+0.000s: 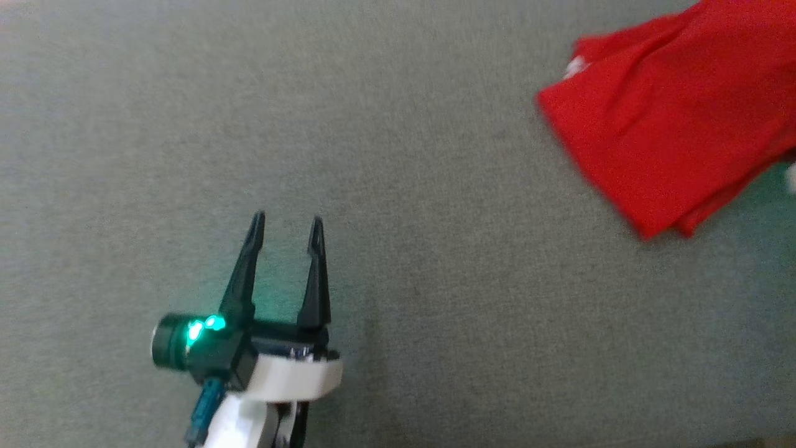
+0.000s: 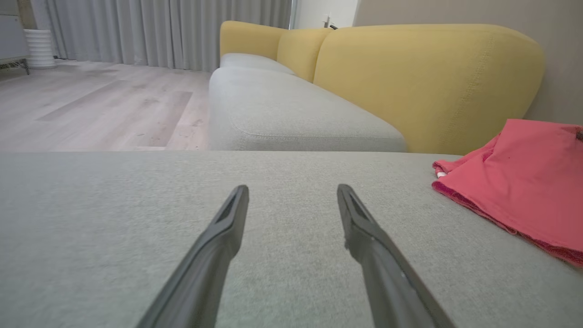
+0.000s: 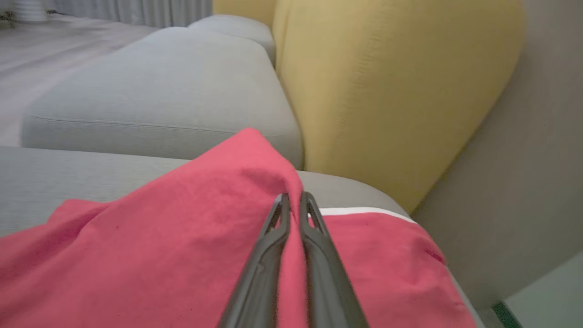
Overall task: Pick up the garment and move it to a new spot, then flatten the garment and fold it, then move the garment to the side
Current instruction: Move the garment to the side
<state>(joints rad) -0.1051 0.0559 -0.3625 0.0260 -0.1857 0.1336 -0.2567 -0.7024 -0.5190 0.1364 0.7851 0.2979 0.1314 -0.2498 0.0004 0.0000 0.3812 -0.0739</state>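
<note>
In the head view the garment (image 1: 678, 118) runs off the top and right edges and is blurred, so its outline and full spread cannot be made out. A white patch (image 1: 576, 65) on it is too small to read. A pale thing (image 1: 791, 178) at the right edge is cut off and cannot be identified. The arm behind the left hand (image 1: 287, 218) leaves by the bottom edge.

In the left wrist view the right edge cuts the garment.

In the right wrist view the cloth passes the left and bottom edges and hides the sofa seat (image 3: 68, 182) beneath it. The right hand (image 3: 295, 197) pinches a fold — how deep it reaches is hidden.
</note>
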